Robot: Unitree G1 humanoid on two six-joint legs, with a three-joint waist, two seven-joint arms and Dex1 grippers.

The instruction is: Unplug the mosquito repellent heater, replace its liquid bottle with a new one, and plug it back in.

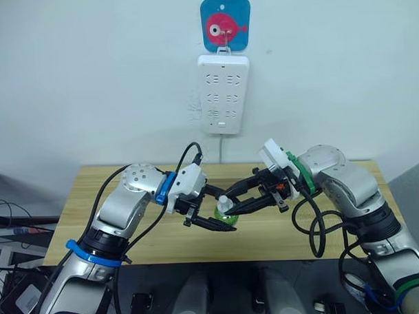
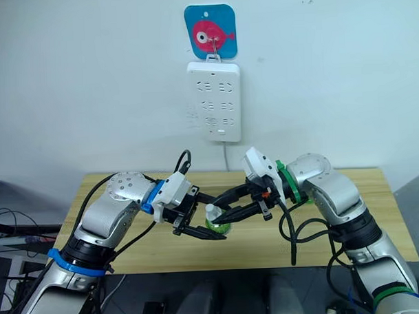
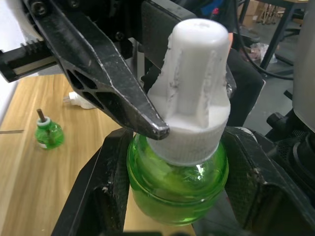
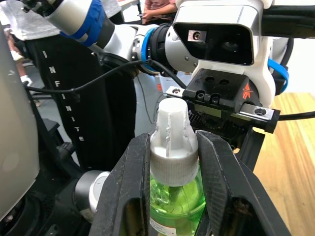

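A green liquid bottle (image 1: 226, 211) with a white cap (image 3: 194, 83) is held above the middle of the table between both grippers. My left gripper (image 1: 224, 220) is shut on the green glass body (image 3: 177, 184). My right gripper (image 4: 172, 152) is opening around the white cap from the other side. In the left wrist view a second green bottle (image 3: 48, 133) with a bare wick stands on the wood. Behind it lies a small white rounded piece (image 3: 81, 102), possibly the heater, partly hidden by a black finger (image 3: 106, 83).
A long white power strip (image 1: 224, 93) hangs on the wall under a blue fish hook (image 1: 225, 24), with nothing plugged in and its cord dropping behind the wooden table (image 1: 77, 213). Black cables loop off both wrists over the table.
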